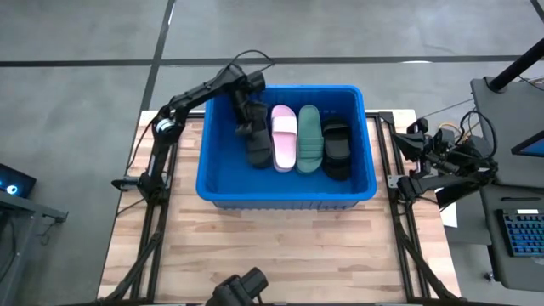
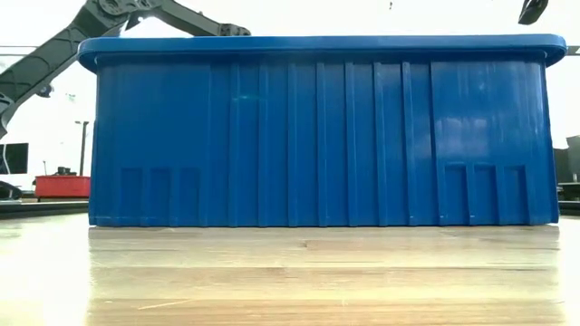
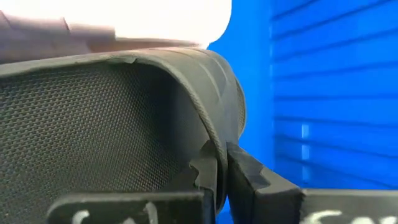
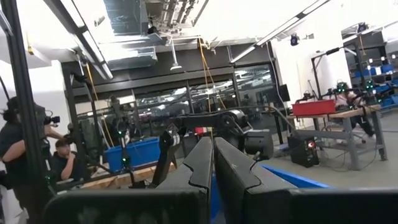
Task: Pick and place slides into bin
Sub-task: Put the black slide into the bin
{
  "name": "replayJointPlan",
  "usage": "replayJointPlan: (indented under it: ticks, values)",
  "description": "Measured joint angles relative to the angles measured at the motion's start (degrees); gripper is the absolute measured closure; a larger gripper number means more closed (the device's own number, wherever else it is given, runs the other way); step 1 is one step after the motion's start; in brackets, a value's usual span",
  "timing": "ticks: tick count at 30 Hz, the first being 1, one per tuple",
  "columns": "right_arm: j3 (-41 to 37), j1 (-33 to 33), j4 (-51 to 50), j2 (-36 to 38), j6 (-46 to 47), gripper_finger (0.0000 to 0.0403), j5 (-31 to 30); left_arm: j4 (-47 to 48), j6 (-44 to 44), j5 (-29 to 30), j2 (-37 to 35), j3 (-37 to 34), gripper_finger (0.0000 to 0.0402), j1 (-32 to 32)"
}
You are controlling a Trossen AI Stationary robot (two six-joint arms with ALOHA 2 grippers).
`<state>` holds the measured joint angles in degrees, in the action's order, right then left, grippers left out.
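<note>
Left claw (image 1: 249, 129) reaches into the blue bin (image 1: 219, 184), clamped on a black slide (image 3: 112, 124) at the bin's left end. Just beside it lie a pink slide (image 1: 284, 136), a green slide (image 1: 309, 138) and another black slide (image 1: 337, 150), side by side. Bin sits mid-table (image 1: 280, 246); in the low view its wall hides everything inside. Right claw (image 4: 213, 163) is raised off to the right, fingers pressed together, holding nothing. People (image 4: 18, 155) stand in the room behind.

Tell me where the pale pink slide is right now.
In the high view, the pale pink slide lies inside the blue bin, between a black slide under the left gripper and the green slide.
</note>
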<state>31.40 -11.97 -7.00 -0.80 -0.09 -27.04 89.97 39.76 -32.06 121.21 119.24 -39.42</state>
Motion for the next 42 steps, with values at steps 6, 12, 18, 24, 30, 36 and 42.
replayJointPlan:
  ticks: [6, 12, 18, 24, 30, 36, 42]
  values:
    - [0.00, 0.02, -0.01, 0.00, -0.43, 0.0394, -0.01, -0.38, 2.64, 2.39, 0.50, -3.22, 0.0401, 0.00]
    - [0.00, 0.02, -0.01, 0.00, -0.19, 0.0394, -0.01, -4.46, 3.10, 1.21, 0.46, -4.88, 0.0401, -0.09]
    - [0.00, 0.00, 0.01, 0.00, 0.00, 0.0394, -0.01, -6.17, 5.18, 0.67, 0.48, -6.41, 0.0401, -0.11]
    - [0.00, 0.02, 0.01, 0.02, 0.10, 0.0394, -0.01, -10.33, 4.32, 0.06, 1.33, -6.38, 0.0401, -0.10]
    - [0.00, 0.00, 0.03, 0.00, 0.23, 0.0394, -0.01, -9.76, 4.49, 1.74, 1.77, -6.35, 0.0401, -0.25]
    - [0.00, 0.00, 0.01, 0.00, -0.13, 0.0394, -0.01, -12.38, 4.33, 1.93, 1.75, -6.58, 0.0401, -0.22]
    - [0.00, 0.00, 0.01, 0.00, 0.67, 0.0394, -0.01, -16.57, -1.39, 2.20, 1.75, -6.73, 0.0400, -0.26]
